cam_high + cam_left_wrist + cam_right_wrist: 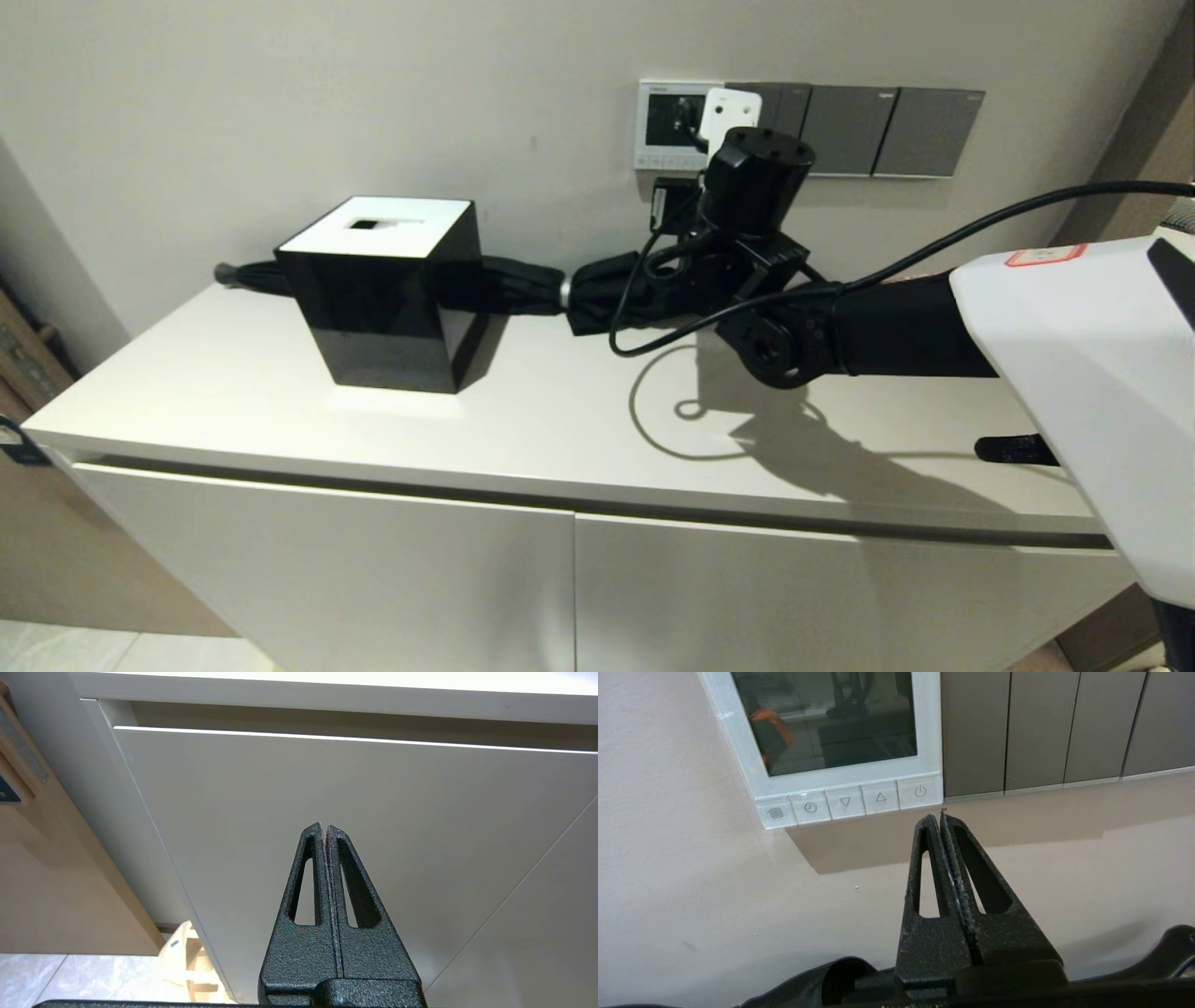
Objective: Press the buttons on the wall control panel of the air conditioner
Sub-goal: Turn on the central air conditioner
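Note:
The white-framed wall control panel has a dark, unlit screen; it also shows in the head view, partly hidden by my right wrist. A row of pale buttons runs along its bottom edge, with the power button at the end nearest the switch plates. My right gripper is shut and empty. Its tips sit just below the power button, by the panel's lower corner, close to the wall. My left gripper is shut and empty, parked low in front of the cabinet door.
Dark grey switch plates adjoin the panel. On the white cabinet top stand a black tissue box and a folded black umbrella along the wall under the panel. A black cable loops off my right arm.

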Available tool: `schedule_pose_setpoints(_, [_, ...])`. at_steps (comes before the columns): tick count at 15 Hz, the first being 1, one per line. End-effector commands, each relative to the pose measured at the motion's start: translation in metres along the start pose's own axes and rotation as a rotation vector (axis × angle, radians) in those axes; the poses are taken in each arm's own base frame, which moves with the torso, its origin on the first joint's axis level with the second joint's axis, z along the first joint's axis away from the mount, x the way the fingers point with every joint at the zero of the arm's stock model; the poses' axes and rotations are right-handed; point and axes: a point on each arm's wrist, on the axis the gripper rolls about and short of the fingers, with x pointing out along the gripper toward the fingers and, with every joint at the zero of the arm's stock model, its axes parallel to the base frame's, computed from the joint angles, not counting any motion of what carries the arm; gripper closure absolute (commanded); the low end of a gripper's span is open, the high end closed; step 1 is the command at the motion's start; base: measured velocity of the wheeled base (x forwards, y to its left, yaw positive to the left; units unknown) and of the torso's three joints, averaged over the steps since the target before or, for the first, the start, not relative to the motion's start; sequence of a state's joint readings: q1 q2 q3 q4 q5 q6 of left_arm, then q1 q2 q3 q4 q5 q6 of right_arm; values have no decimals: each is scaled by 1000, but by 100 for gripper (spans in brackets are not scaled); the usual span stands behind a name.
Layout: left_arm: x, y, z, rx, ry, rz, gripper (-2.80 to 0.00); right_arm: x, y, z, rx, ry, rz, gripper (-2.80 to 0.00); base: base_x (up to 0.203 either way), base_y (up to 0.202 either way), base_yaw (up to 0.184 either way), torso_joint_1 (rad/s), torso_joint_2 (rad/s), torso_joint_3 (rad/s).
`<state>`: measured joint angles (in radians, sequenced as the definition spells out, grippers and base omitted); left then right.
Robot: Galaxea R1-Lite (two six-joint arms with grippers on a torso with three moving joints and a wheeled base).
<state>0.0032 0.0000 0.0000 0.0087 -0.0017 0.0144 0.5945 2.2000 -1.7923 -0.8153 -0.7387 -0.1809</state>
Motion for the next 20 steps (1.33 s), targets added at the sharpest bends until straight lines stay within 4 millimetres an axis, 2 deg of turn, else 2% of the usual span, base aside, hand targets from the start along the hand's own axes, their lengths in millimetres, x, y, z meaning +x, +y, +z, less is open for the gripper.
schedule_pose_setpoints(1, [0,0,0,0,1,0,0,2,0,1,6,-9,-6,0,0,0,0,0,0,0])
schedule_pose_setpoints(8, [0,0,0,0,1,0,0,17,8,-7,-27,-45,-18,0,0,0,0,0,0,0])
schedule_pose_setpoints(17, [0,0,0,-1,2,0,0,22,4,-9,-37,-50,-18,0,0,0,0,0,0,0])
schedule_pose_setpoints(20, [0,0,0,1,0,0,0,18,6,-3,-20,-60,-15,0,0,0,0,0,0,0])
